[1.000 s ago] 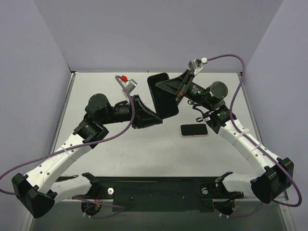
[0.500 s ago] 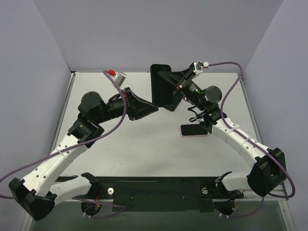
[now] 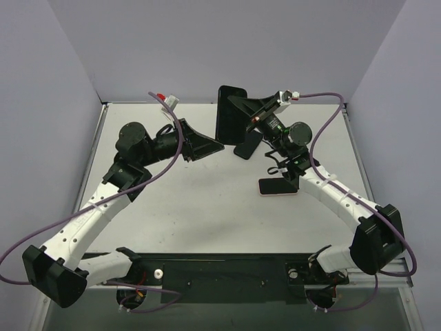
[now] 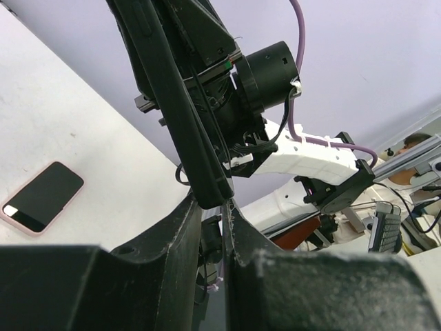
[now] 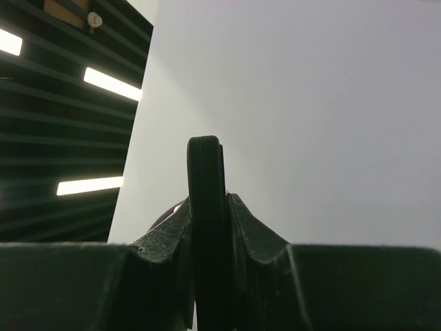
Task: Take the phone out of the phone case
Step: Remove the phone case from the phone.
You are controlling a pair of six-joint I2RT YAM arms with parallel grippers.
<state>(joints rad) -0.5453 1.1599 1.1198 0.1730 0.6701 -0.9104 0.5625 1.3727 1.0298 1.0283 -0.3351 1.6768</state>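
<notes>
My right gripper (image 3: 238,110) is shut on a black phone case (image 3: 229,118) and holds it upright above the far middle of the table. In the right wrist view the case's edge (image 5: 205,158) is clamped between the fingers. I cannot tell whether a phone is inside it. My left gripper (image 3: 219,145) points right, its jaws nearly together on the case's lower end (image 4: 172,89). A pink-edged phone (image 3: 278,186) with a dark screen lies flat on the table below the right arm. It also shows in the left wrist view (image 4: 43,196).
A dark slab (image 3: 249,145), seemingly a black phone, lies on the white table (image 3: 207,221) under the case. Purple cables (image 3: 324,138) loop from both wrists. Grey walls close in the back and sides.
The left gripper kept hold of the black case and moved toward the back wall. The right gripper moved the case toward the back wall. The pink phone stayed put.
</notes>
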